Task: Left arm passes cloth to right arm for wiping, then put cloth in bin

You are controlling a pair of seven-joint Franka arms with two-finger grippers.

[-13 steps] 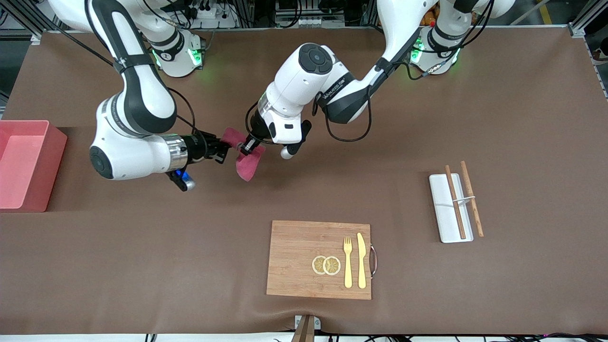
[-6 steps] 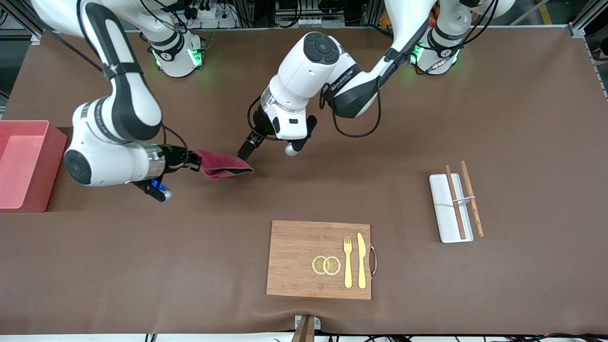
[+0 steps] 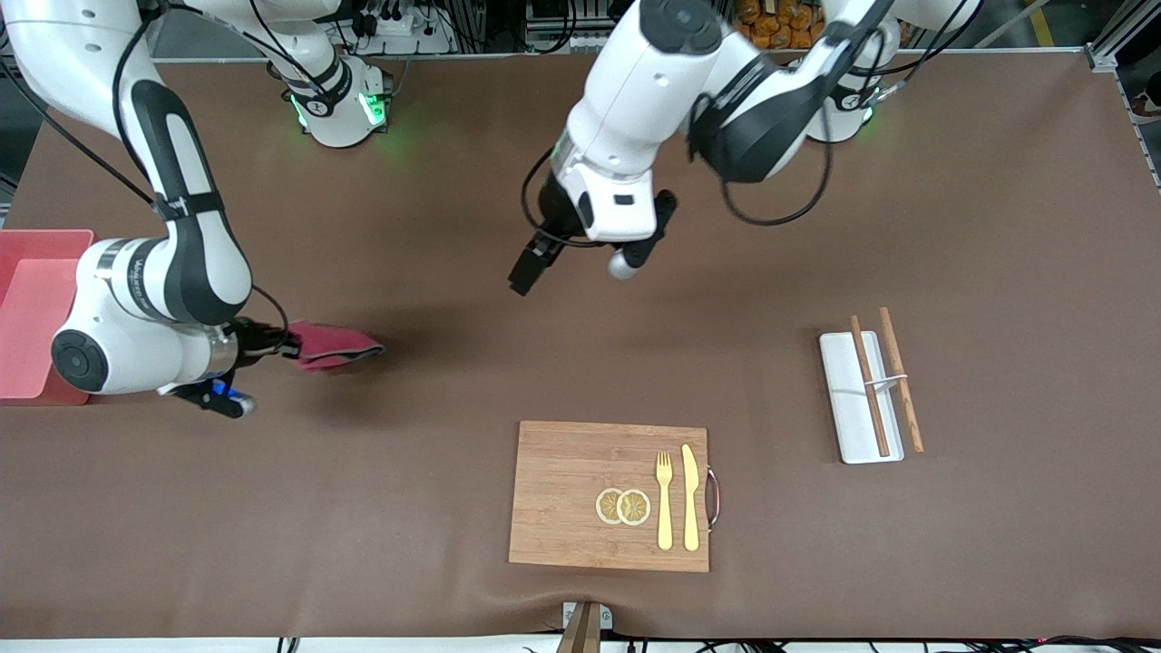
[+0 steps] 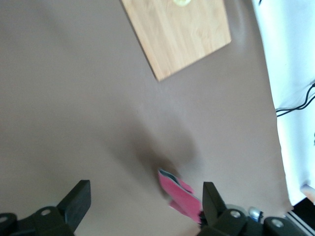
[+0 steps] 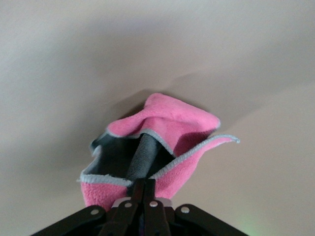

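My right gripper (image 3: 288, 346) is shut on the cloth (image 3: 334, 345), a magenta and dark grey rag, held low over the brown table near the pink bin (image 3: 36, 272). The right arm hides part of the bin. In the right wrist view the cloth (image 5: 165, 140) bunches out from the shut gripper (image 5: 144, 189). My left gripper (image 3: 524, 275) is open and empty, in the air over the middle of the table. In the left wrist view its gripper (image 4: 144, 206) stands wide apart, with the cloth (image 4: 179, 194) farther off.
A wooden cutting board (image 3: 571, 490) with lemon slices (image 3: 623, 506), a fork (image 3: 665, 499) and a knife (image 3: 691, 497) lies near the front camera. A white tray (image 3: 848, 408) with chopsticks (image 3: 871, 385) lies toward the left arm's end.
My left gripper let go of the cloth and drew back upward toward its base. My right gripper carried the cloth toward the bin's end of the table.
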